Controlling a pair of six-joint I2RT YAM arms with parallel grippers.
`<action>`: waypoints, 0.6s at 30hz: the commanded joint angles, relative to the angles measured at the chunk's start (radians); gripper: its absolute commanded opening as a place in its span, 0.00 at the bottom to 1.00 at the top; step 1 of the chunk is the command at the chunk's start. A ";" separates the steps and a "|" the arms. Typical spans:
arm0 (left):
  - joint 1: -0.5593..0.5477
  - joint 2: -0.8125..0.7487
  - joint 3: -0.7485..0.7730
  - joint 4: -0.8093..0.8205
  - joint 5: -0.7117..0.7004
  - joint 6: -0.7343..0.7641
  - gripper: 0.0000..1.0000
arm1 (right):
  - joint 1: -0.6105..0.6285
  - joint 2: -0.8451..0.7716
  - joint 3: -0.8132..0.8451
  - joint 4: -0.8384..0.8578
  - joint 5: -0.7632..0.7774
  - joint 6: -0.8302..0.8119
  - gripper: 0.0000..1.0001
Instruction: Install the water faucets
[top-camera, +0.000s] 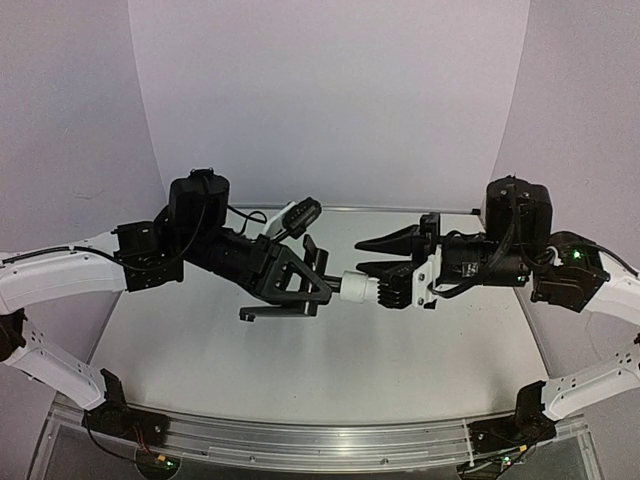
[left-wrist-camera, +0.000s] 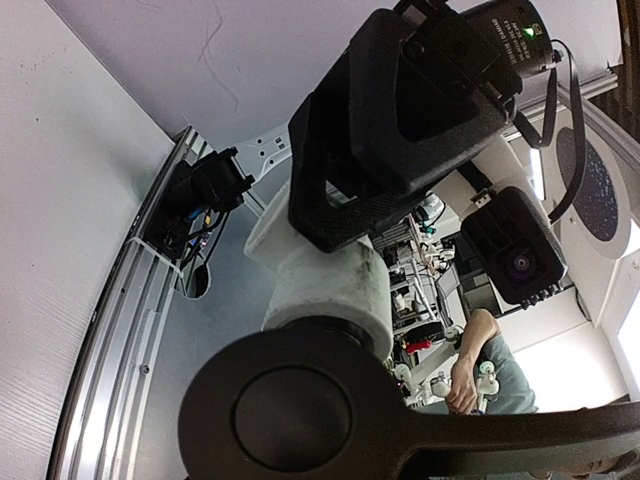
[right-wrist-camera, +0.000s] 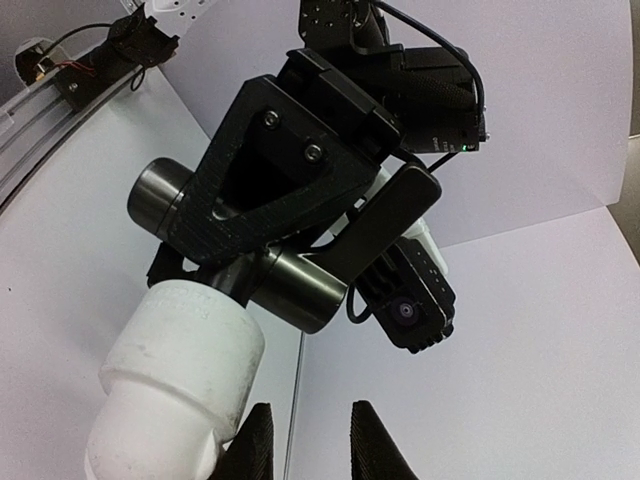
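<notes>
My left gripper (top-camera: 305, 285) is shut on the short metal body (right-wrist-camera: 300, 285) of the dark grey faucet, held above the table. The faucet's thin spout (top-camera: 280, 313) runs left below the fingers. A white pipe fitting (top-camera: 357, 287) sits on the faucet's end and points at the right arm. It shows large in the right wrist view (right-wrist-camera: 180, 370) and beyond the faucet's round dark cap (left-wrist-camera: 290, 405) in the left wrist view. My right gripper (top-camera: 385, 265) faces it with jaws apart. The fitting lies beside and outside one fingertip (right-wrist-camera: 252, 445), and the gap between the fingers is empty.
Both arms meet in mid-air over the white table (top-camera: 300, 360). An aluminium rail (top-camera: 300, 440) runs along the near edge with both arm bases on it. White walls close the back and sides. A person (left-wrist-camera: 480, 370) shows past the table in the left wrist view.
</notes>
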 joint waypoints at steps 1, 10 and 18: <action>0.003 -0.048 0.080 0.210 0.041 -0.003 0.00 | 0.003 -0.004 -0.013 -0.104 -0.050 0.006 0.21; 0.003 -0.040 0.088 0.222 0.061 -0.012 0.00 | 0.003 -0.020 -0.046 -0.132 -0.068 -0.002 0.17; 0.003 -0.033 0.091 0.238 0.085 -0.026 0.00 | 0.003 -0.029 -0.066 -0.134 -0.046 -0.008 0.10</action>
